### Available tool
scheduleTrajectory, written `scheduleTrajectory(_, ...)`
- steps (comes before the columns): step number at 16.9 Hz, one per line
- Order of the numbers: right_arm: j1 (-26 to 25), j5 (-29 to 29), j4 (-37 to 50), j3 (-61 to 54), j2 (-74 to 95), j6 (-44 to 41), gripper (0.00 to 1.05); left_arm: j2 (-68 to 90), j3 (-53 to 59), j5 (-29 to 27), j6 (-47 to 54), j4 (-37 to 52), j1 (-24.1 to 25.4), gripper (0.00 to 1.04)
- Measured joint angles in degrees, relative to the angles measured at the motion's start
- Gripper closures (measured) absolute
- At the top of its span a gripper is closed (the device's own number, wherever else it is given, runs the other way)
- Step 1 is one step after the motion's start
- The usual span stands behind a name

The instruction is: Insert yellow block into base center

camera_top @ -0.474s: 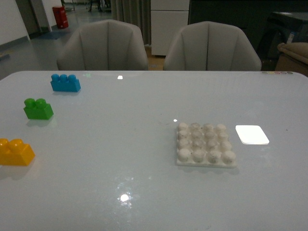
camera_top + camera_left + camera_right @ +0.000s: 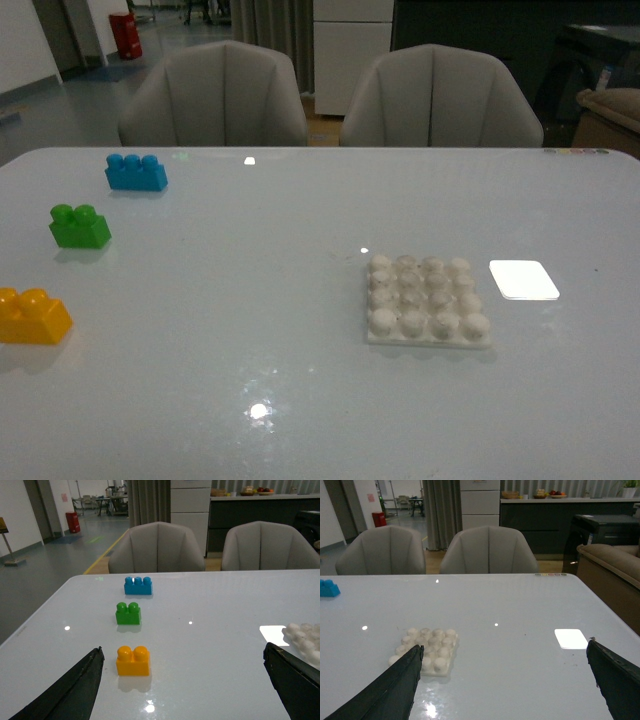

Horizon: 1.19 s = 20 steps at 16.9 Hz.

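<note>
The yellow block (image 2: 33, 316) lies at the table's left edge in the front view, studs up. In the left wrist view the yellow block (image 2: 133, 661) sits ahead of my left gripper (image 2: 184, 655), closer to one of its black fingers (image 2: 75, 690); the jaws stand wide open and empty. The white studded base (image 2: 425, 300) rests right of the table's middle. In the right wrist view the base (image 2: 426, 650) lies partly behind one finger of my open, empty right gripper (image 2: 505, 655). Neither arm shows in the front view.
A green brick (image 2: 79, 226) and a blue brick (image 2: 136, 172) stand in a line beyond the yellow block. A bright smooth white rectangle (image 2: 523, 279) lies right of the base. Two grey chairs (image 2: 214, 95) stand behind the table's far edge.
</note>
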State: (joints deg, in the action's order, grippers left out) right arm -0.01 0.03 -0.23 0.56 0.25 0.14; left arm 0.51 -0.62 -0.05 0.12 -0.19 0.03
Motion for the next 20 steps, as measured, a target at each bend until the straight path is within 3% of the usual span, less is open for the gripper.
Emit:
scheduleTrajectory(16,0.0,0.0,0.0,-0.02,0.0,0.0,0.06,0.0,0.0,0.0,0.0,0.0,0.0,0.07)
scheduleTrajectory(17,0.83,2.05,-1.16,0.2,0.52,0.44,0.06,0.0,0.0,0.02,0.0,0.0,0.0,0.07)
scheduleTrajectory(18,3.87,12.22,1.66,1.81,7.04,1.66,0.06,0.0,0.0,-0.04,0.0,-0.02,0.0,0.07)
scheduleTrajectory(20,-1.27,15.17,14.88,9.6,22.69,1.68,0.06,0.0,0.0,0.04,0.0,-0.04,0.0,0.07)
